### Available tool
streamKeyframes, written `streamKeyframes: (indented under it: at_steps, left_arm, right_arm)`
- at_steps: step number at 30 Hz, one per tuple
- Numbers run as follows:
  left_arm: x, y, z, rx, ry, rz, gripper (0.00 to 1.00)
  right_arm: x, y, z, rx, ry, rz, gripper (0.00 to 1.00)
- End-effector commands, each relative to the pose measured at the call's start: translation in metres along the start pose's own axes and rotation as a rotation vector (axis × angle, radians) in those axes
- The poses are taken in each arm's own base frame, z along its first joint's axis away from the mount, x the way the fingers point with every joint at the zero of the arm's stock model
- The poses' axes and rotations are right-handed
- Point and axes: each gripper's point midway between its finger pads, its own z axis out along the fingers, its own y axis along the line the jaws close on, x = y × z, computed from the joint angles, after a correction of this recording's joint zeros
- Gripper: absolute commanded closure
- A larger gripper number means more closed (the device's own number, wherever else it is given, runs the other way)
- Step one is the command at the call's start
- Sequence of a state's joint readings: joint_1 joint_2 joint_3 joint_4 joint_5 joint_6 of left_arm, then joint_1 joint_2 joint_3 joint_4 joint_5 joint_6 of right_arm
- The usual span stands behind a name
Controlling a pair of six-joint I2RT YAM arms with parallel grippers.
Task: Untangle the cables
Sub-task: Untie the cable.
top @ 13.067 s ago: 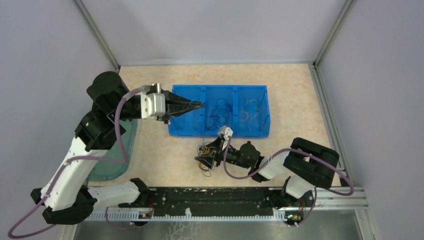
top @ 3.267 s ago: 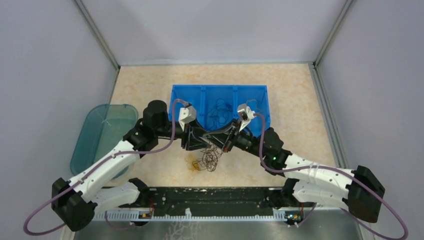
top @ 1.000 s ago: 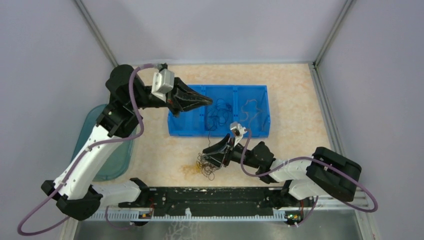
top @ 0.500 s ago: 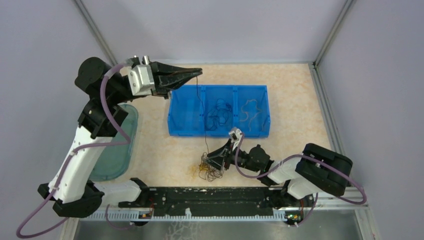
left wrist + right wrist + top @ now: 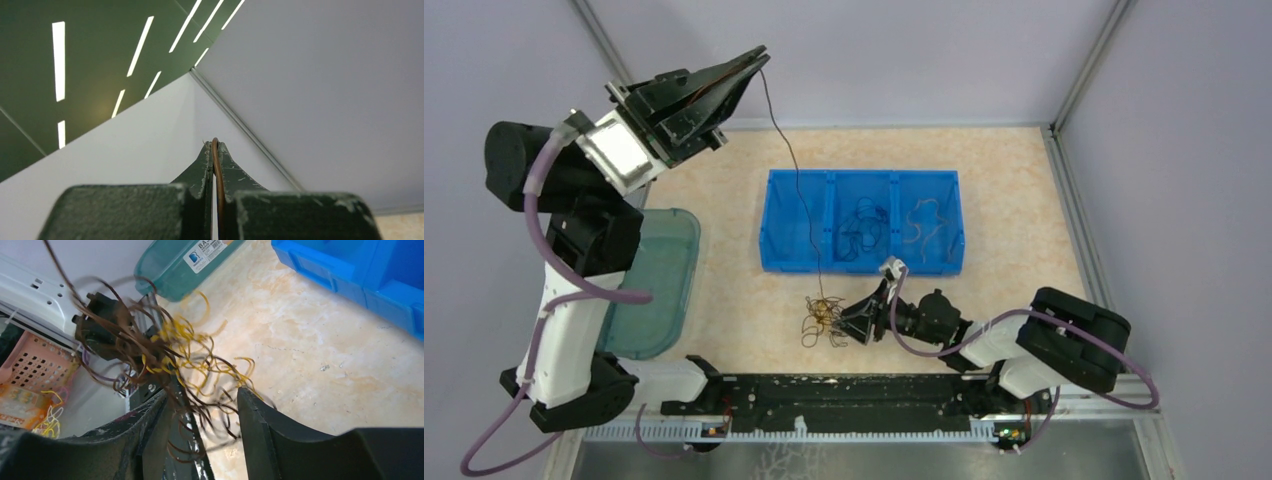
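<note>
The left claw, held high, pinches one dark cable running down to the tangle hanging above the worktop. The right claw stands half-open around that tangle, near the bin.

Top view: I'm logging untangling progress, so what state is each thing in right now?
Left gripper, raised high, shut on the wire.
Right gripper, low, fingers open around the tangle.
Wire, taut from left gripper down to tangle.
Tangle, knotted, in front of the bin.
Bin, upright; dark wires in middle compartment, orange wires in right.
</note>
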State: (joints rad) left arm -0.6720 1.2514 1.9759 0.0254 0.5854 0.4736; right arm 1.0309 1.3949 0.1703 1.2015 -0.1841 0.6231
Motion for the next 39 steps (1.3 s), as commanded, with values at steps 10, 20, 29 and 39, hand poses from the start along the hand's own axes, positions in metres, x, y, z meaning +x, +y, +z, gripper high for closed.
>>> streamKeyframes:
  at_steps: [10, 20, 29, 39]
  left_arm:
    - [-0.011, -0.011, -0.009, 0.057, -0.016, 0.042, 1.00]
    - [-0.009, -0.016, -0.006, 0.083, -0.022, 0.009, 1.00]
    - [-0.024, -0.013, -0.006, 0.086, -0.049, 0.012, 1.00]
    - [-0.050, 0.002, -0.004, 0.058, -0.107, 0.084, 1.00]
  right_arm:
    - [-0.114, 0.074, -0.020, -0.067, -0.159, -0.257, 0.31]
    - [-0.155, 0.106, 0.035, -0.131, -0.197, -0.362, 0.26]
    - [-0.151, 0.052, 0.072, 0.102, -0.212, -0.412, 0.38]
    - [-0.090, 0.033, 0.062, 0.075, -0.119, -0.349, 0.57]
